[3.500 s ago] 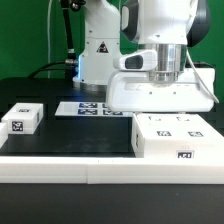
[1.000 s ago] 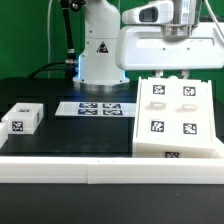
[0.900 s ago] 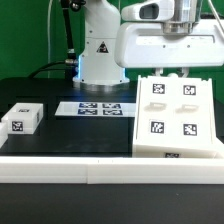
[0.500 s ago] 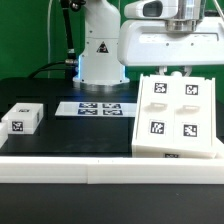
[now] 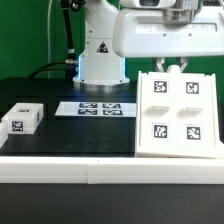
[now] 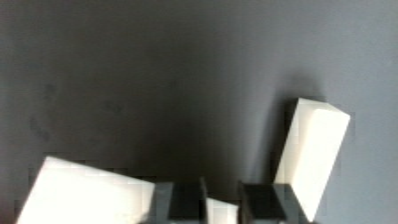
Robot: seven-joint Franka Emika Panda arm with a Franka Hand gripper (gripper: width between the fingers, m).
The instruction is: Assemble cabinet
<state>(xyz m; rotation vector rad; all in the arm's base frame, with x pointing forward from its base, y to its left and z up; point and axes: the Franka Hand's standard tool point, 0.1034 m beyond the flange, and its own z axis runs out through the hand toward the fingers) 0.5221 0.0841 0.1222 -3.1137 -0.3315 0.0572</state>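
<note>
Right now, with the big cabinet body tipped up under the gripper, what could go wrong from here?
1. The cabinet body stands nearly upright, pinched by the gripper only at the round peg on its top; that thin hold could slip and drop it flat.
2. Its lower edge sits close to the white front rail, so a forward fall might carry it off the black tabletop.

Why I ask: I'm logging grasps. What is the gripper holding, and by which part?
The gripper is shut on the cabinet, pinching the round peg on its top.
</note>
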